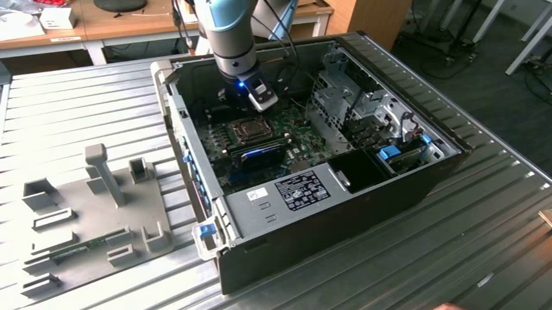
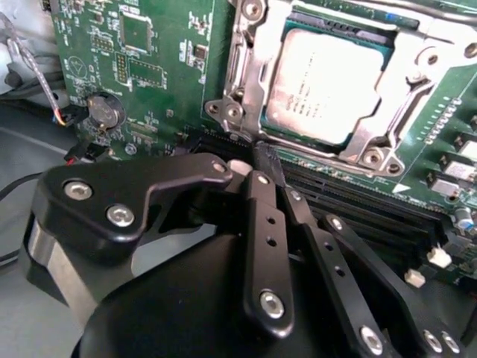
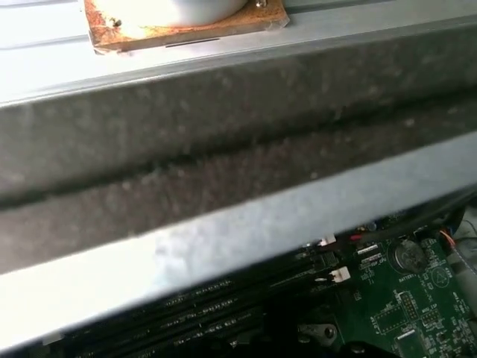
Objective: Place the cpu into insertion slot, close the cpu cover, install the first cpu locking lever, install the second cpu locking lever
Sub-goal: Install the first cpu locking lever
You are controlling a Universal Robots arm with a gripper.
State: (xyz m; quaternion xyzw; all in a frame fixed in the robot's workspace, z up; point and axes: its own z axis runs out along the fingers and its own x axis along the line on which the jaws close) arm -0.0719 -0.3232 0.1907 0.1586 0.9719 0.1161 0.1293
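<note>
The cpu, a silvery-tan square chip, lies flat in the insertion slot on the green board inside the open computer case. The cpu cover, a silvery metal frame, lies down over the chip's edges, and the chip shows through its window. In the exterior view my gripper hangs inside the case just beyond the slot. In the second wrist view the black fingers meet at their tips, so the gripper is shut right at the slot's near edge. Nothing shows between the tips.
Long black memory slots run beside the socket, and a coin battery sits on the board. The case wall stands close by the wrist. A metal drive cage stands inside the case. A grey fixture plate lies on the ribbed table.
</note>
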